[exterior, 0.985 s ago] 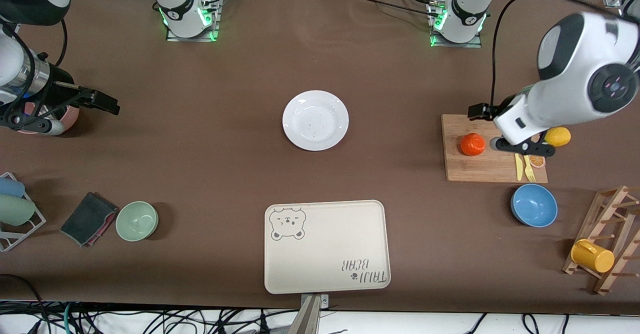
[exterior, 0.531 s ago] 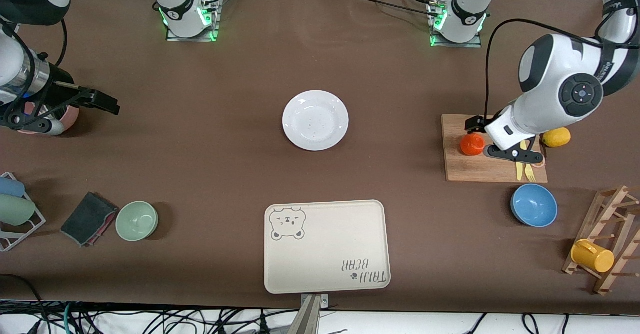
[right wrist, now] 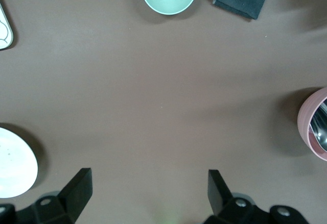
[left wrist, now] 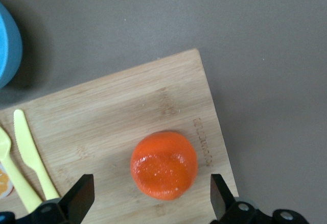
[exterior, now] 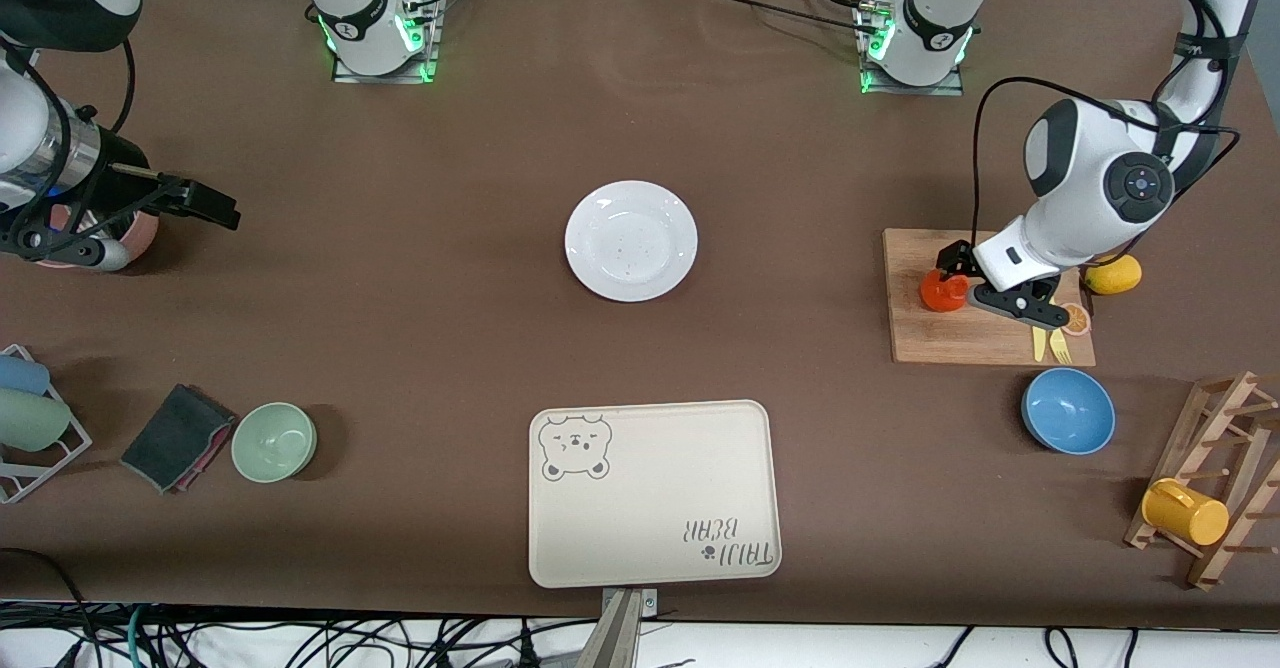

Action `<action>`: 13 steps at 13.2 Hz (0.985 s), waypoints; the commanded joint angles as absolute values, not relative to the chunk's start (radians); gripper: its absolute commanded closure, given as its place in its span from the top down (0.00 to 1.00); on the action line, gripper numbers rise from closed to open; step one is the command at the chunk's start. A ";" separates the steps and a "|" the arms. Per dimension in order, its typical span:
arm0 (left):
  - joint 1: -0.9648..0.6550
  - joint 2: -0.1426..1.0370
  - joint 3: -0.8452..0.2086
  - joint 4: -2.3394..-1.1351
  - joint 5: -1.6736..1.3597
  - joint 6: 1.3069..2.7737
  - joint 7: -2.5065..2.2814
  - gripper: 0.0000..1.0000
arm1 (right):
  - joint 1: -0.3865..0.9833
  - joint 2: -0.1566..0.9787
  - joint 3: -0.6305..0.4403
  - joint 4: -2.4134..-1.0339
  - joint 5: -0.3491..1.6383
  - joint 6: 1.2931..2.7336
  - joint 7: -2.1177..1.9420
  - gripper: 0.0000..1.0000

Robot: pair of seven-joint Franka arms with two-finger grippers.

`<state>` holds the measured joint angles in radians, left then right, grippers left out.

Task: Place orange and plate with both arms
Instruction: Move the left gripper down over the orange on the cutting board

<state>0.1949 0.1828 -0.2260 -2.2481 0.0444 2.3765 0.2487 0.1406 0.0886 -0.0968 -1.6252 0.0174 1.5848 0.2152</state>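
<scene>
Hanging low over the orange (exterior: 941, 293), the left gripper (exterior: 957, 283) is spreading its fingers (left wrist: 80, 197) wide, one on each side of the fruit, and it is holding nothing. The orange is sitting on the wooden cutting board (exterior: 950, 343), at the left arm's end of the table, close to the board's edge that faces the plate (exterior: 631, 240). A yellow knife (left wrist: 33, 157) and a yellow fork (left wrist: 15, 175) are lying on the same board, well apart from the fruit.

The plate is lying flat in the middle of the table, farther from the front camera than the bear tray (exterior: 654, 493).

The right gripper (right wrist: 145, 196) is waiting over bare table at the right arm's end, beside a pink bowl (right wrist: 314, 124). Its fingers are also wide apart and holding nothing.

The orange is looking round, shiny and small, so it is probably light but slippery, and it may roll away. A good hold seems to be across its fat middle, with a gentle squeeze so it is not squashed. The plate is looking hard and breakable. Its thin rim seems the only place to grab, and it may slip.
</scene>
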 commanded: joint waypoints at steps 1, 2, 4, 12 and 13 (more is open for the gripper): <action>0.196 0.178 -0.233 -2.305 0.044 2.456 0.272 1.00 | 0.135 0.091 -0.094 -1.618 0.032 1.574 0.204 1.00; 0.196 0.182 -0.233 -2.319 0.044 2.480 0.273 1.00 | 0.135 0.091 -0.094 -1.617 0.032 1.574 0.204 1.00; 0.196 0.222 -0.233 -2.324 0.044 2.511 0.307 1.00 | 0.135 0.091 -0.094 -1.618 0.032 1.574 0.204 1.00; 0.202 0.287 -0.232 -2.326 0.048 2.578 0.399 1.00 | 0.135 0.091 -0.094 -1.618 0.032 1.572 0.204 1.00; 0.219 0.299 -0.232 -2.326 0.048 2.589 0.417 1.00 | 0.135 0.091 -0.094 -1.618 0.032 1.572 0.204 1.00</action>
<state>0.1958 0.2804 -0.2302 -2.3221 0.0444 2.5566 0.3618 0.1406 0.0900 -0.0967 -1.6252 0.0174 1.5839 0.2152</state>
